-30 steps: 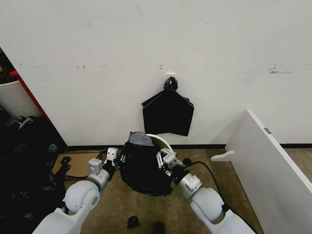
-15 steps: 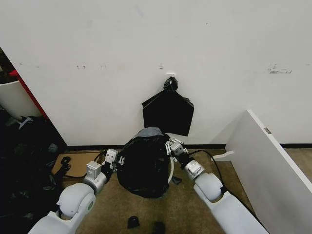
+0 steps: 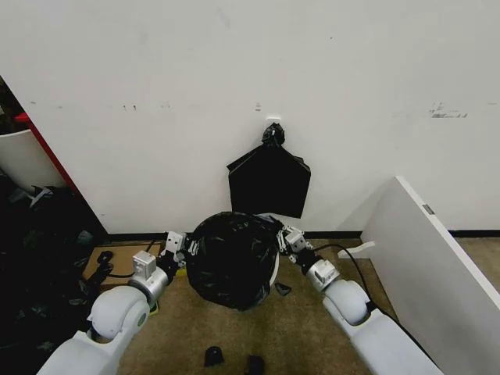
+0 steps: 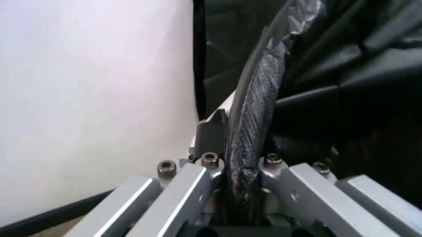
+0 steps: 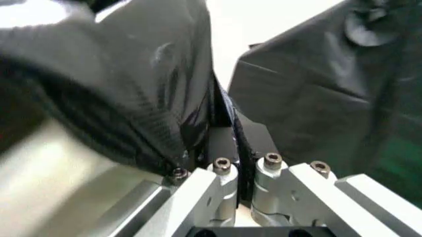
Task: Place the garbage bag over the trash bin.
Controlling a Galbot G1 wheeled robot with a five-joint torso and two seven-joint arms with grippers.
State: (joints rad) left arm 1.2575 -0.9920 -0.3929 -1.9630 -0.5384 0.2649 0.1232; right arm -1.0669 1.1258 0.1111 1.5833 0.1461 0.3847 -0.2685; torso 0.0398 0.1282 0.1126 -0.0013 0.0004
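Observation:
The glossy black garbage bag point(image 3: 232, 262) is spread as a wrinkled dome over the trash bin point(image 3: 276, 275), of which a thin white sliver shows on the bag's right side. My left gripper point(image 3: 190, 247) is at the bag's left edge and shut on a fold of film. In the left wrist view that fold point(image 4: 254, 113) runs straight between the left gripper's point(image 4: 238, 145) jaws. My right gripper point(image 3: 281, 237) holds the bag's right edge near the wall. In the right wrist view the right gripper point(image 5: 228, 136) pinches the black film point(image 5: 165, 98).
A flat black bag point(image 3: 269, 181) with a knotted top hangs on the wall just behind the bin. A white board point(image 3: 430, 258) leans at the right. Cardboard point(image 3: 105, 262) and dark clutter point(image 3: 39, 258) lie at the left. Small black pieces point(image 3: 213, 356) sit on the floor in front.
The right gripper has moved to the right and down, pulling the bag's edge over. The bin's white rim, visible a second ago, still shows as a thin sliver on the bag's right side.

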